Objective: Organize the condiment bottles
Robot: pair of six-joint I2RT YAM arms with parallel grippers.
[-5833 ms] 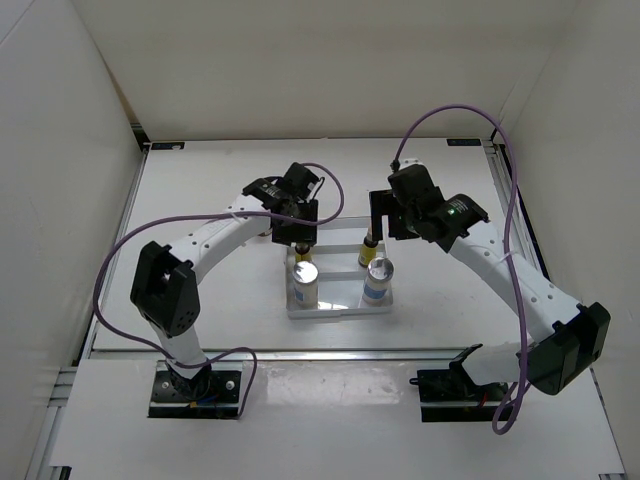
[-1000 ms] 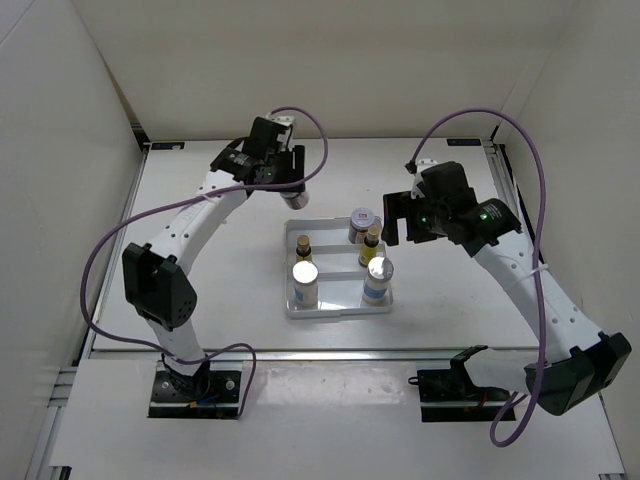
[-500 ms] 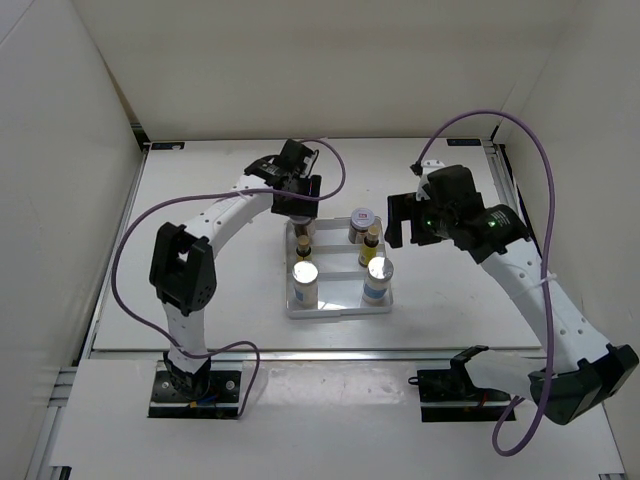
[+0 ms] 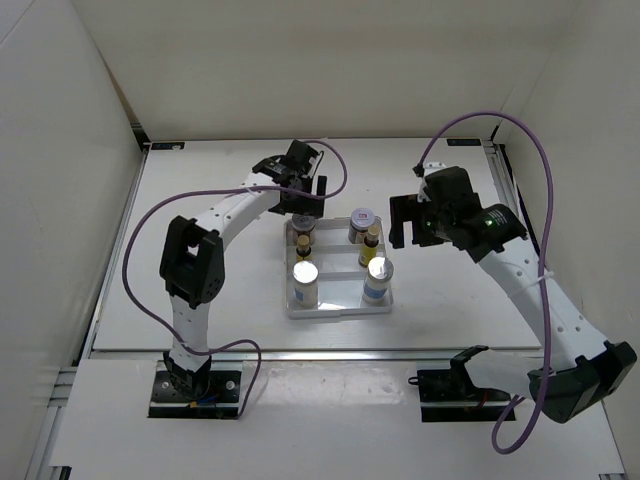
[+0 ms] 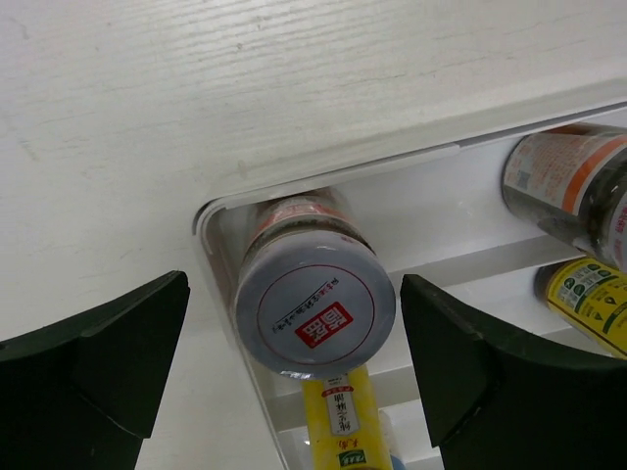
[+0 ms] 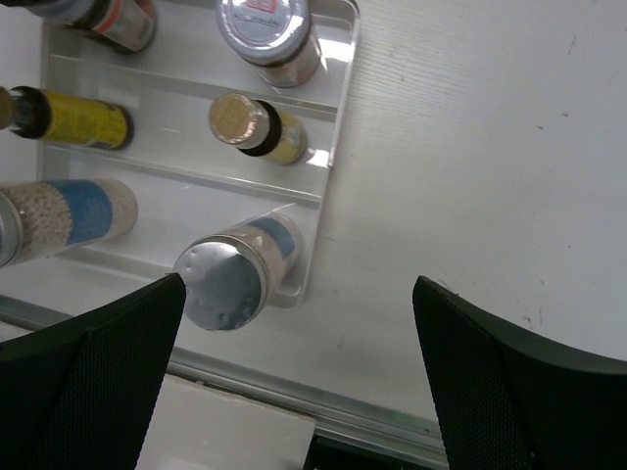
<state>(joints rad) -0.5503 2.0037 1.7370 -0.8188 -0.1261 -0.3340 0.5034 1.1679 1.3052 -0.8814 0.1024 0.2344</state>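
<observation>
Item: 1 jar [image 5: 313, 311], far-left corner of tray [image 5: 333, 164]. Your left gripper [image 5: 294, 328] stood wide around it, untouching; right gripper [image 6: 299, 313] wide, empty. Hazard: a skewed withdrawal could clip the lid, toppling it onto the yellow bottle [image 5: 338, 416].

white tray [image 5: 343, 164], red-marked white jar lid [image 5: 313, 308], yellow bottle [image 6: 83, 117], silver shaker top [image 6: 220, 284]

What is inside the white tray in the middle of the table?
The tray holds six containers: right jar and left jar at the back, two yellow bottles midway, two silver-topped shakers in front. From above, the left hand partly covers the left jar.
</observation>
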